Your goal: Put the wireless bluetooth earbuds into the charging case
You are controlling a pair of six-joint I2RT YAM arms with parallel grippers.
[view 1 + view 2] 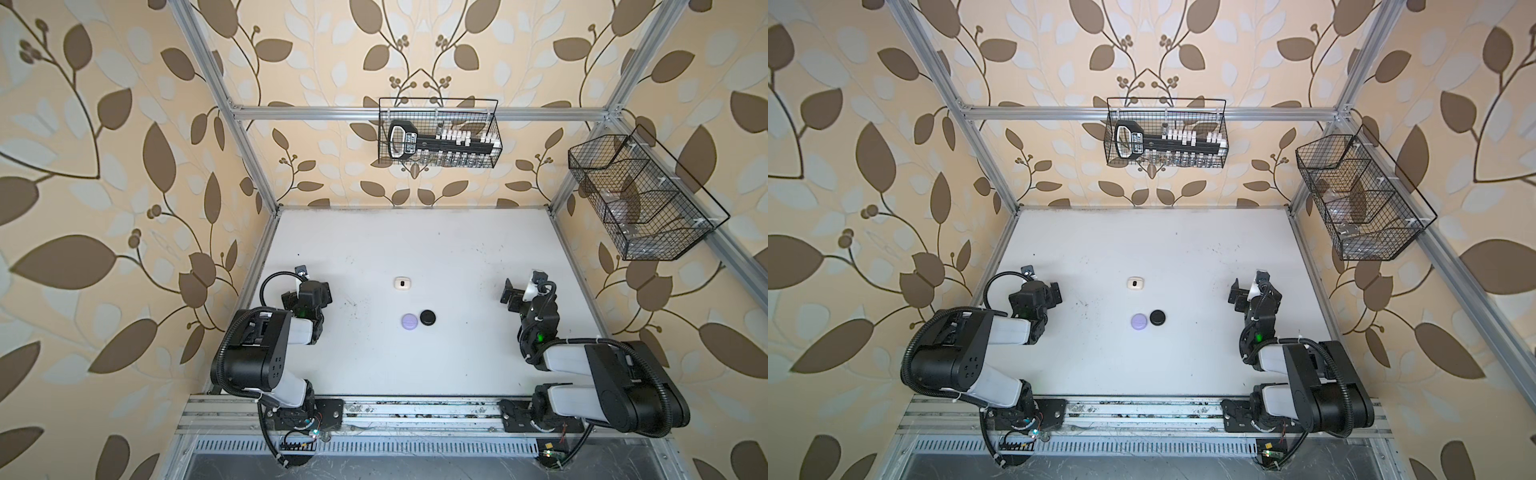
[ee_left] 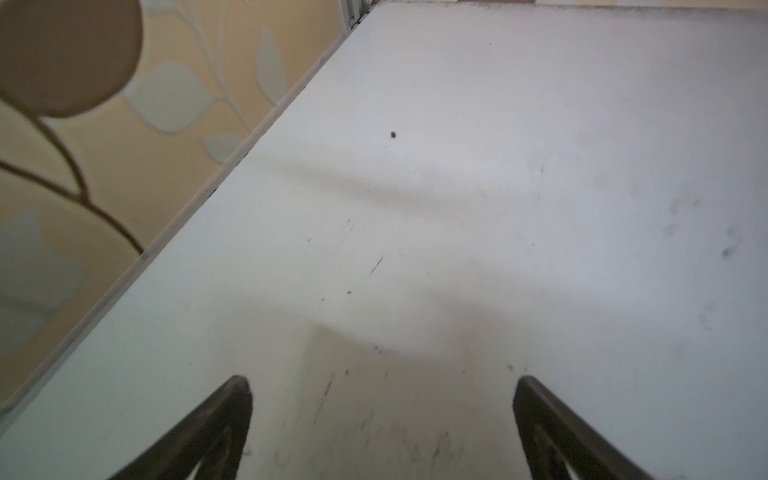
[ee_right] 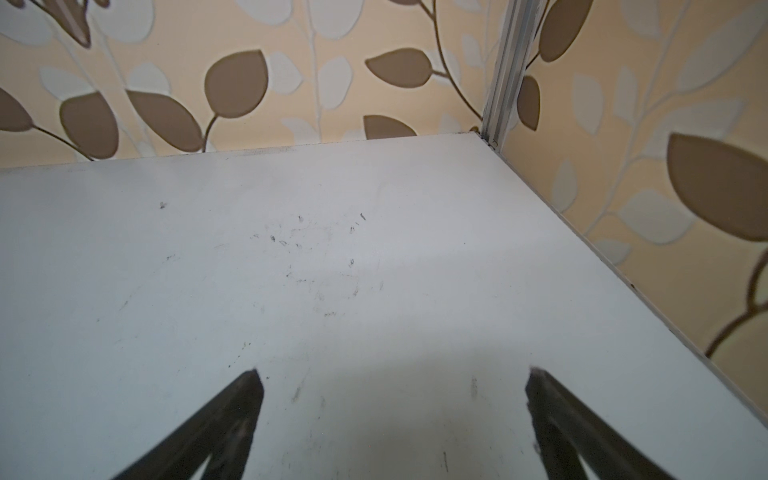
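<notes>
Three charging cases lie shut near the middle of the white table (image 1: 415,374). They are a white rounded one (image 1: 402,283) (image 1: 1136,283), a lavender round one (image 1: 409,321) (image 1: 1138,321) and a black round one (image 1: 427,317) (image 1: 1157,317) close beside it. No wireless bluetooth earbuds show in any view. My left gripper (image 1: 311,291) (image 2: 382,386) hangs open to the left of the cases, with only bare table between its fingers. My right gripper (image 1: 510,296) (image 3: 395,378) is open to their right, also holding nothing.
A wire basket (image 1: 440,133) with a black tool and small white pieces hangs on the back wall. Another wire basket (image 1: 640,199) hangs on the right wall. Aluminium frame posts (image 1: 257,166) and leaf-patterned walls border the table on three sides.
</notes>
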